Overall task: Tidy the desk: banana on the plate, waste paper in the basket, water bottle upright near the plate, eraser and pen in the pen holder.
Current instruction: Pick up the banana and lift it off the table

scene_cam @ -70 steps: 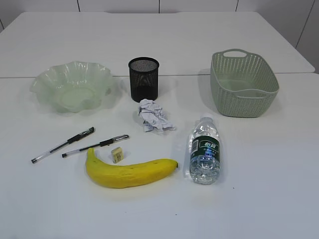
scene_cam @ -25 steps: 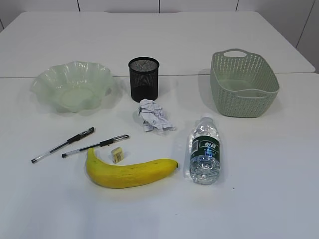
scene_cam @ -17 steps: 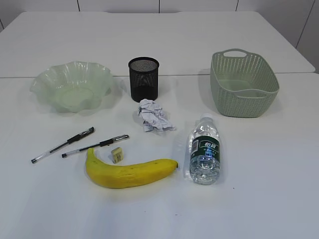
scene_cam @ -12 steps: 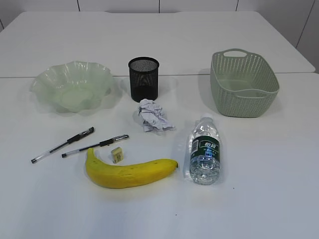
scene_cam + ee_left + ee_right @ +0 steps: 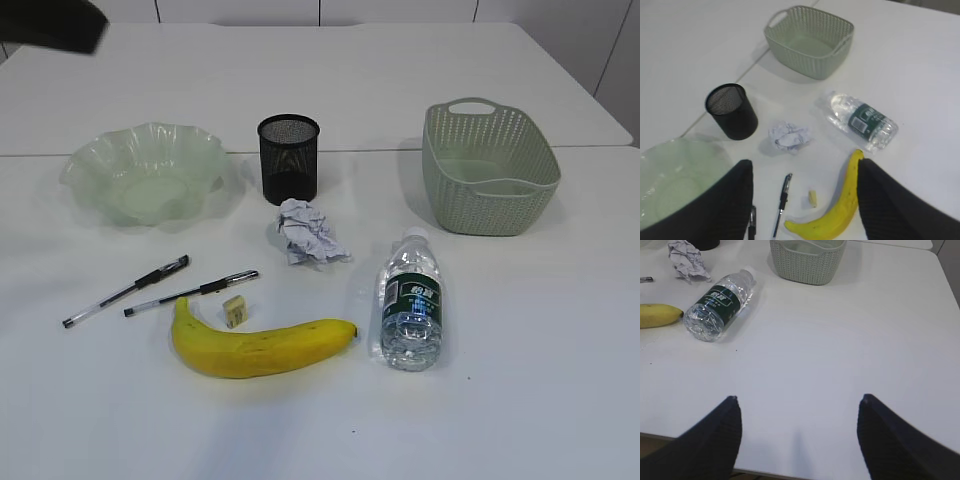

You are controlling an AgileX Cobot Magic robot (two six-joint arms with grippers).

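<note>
At the far left of the white table (image 5: 520, 400) sits the pale green, wavy-rimmed translucent plate (image 5: 100, 165), with nothing on it. In front of it lie two clear pens with black grips (image 5: 160, 285) side by side, then a small cream eraser (image 5: 234, 311) just beside the curved yellow banana (image 5: 260, 346). Behind these stands the black mesh pen holder (image 5: 289, 158), and the crumpled white waste paper (image 5: 308, 234) lies just in front of it. Further right, the clear plastic water bottle with a dark green label (image 5: 410, 300) lies on its side, cap pointing away. The sage green woven plastic basket (image 5: 488, 190) sits at the back right. The left gripper (image 5: 805, 200) hangs high with fingers spread, grasping nothing; the right gripper (image 5: 797, 435) is likewise spread wide over bare table.
</note>
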